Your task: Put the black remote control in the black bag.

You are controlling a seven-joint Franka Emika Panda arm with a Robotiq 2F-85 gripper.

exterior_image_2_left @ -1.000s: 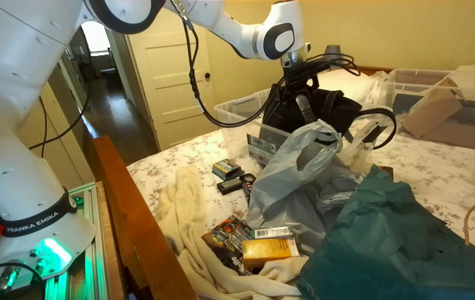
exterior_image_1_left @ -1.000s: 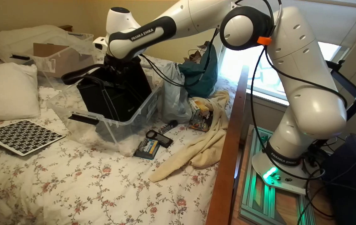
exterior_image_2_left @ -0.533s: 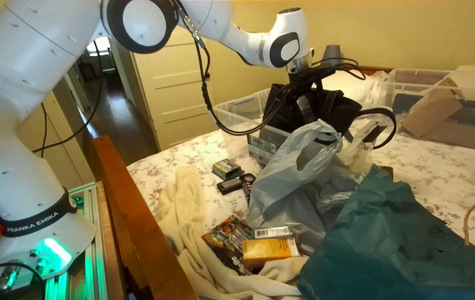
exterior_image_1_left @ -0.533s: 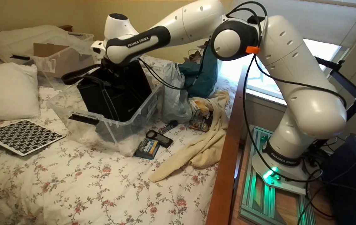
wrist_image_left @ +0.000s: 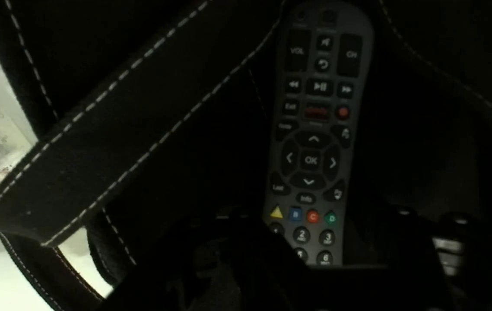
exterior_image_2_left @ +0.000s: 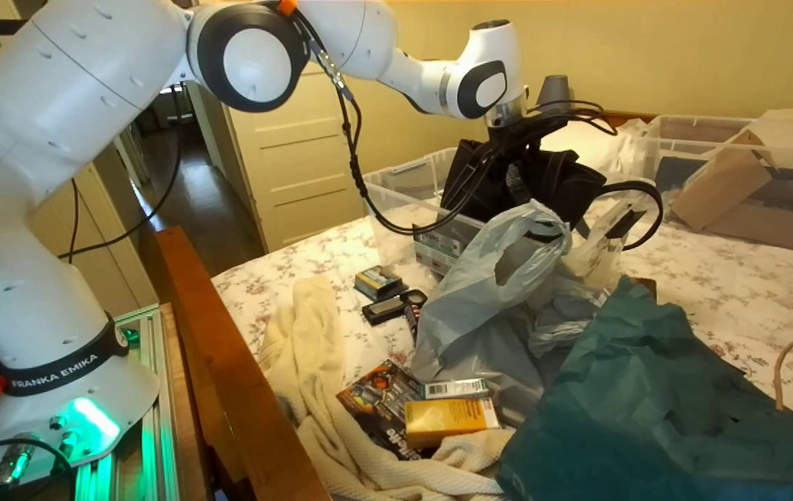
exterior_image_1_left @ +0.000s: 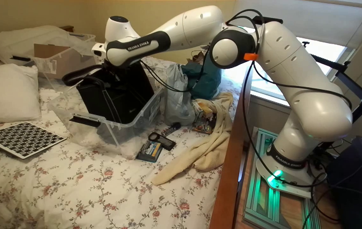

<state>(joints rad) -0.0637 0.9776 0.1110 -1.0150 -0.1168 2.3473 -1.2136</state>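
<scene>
The black remote control (wrist_image_left: 310, 160) shows face up in the wrist view, with black stitched fabric around it; its lower end is hidden. My gripper (wrist_image_left: 324, 216) is at that lower end, its dark fingers apart on either side. The left one overlaps the remote's edge, while a narrow gap shows on the right. In both exterior views the black bag (exterior_image_1_left: 114, 101) sits upright inside a clear bin, its strap handles hanging out on one side. My gripper (exterior_image_2_left: 516, 149) reaches down into the bag, where its fingertips are hard to make out.
The clear bin's (exterior_image_1_left: 126, 135) rim surrounds the bag. Beside it stand a grey plastic bag (exterior_image_2_left: 480, 327) and a teal bag (exterior_image_2_left: 619, 410). A flat dark gadget (exterior_image_1_left: 163, 141), a small box (exterior_image_1_left: 150, 151) and a checkered board (exterior_image_1_left: 22, 140) lie on the bed. A wooden rail (exterior_image_1_left: 231, 159) edges it.
The arm has come down a little and the hand has sunk slightly deeper at the bag. The bag, the bin and the things on the bed stay practically where they were.
</scene>
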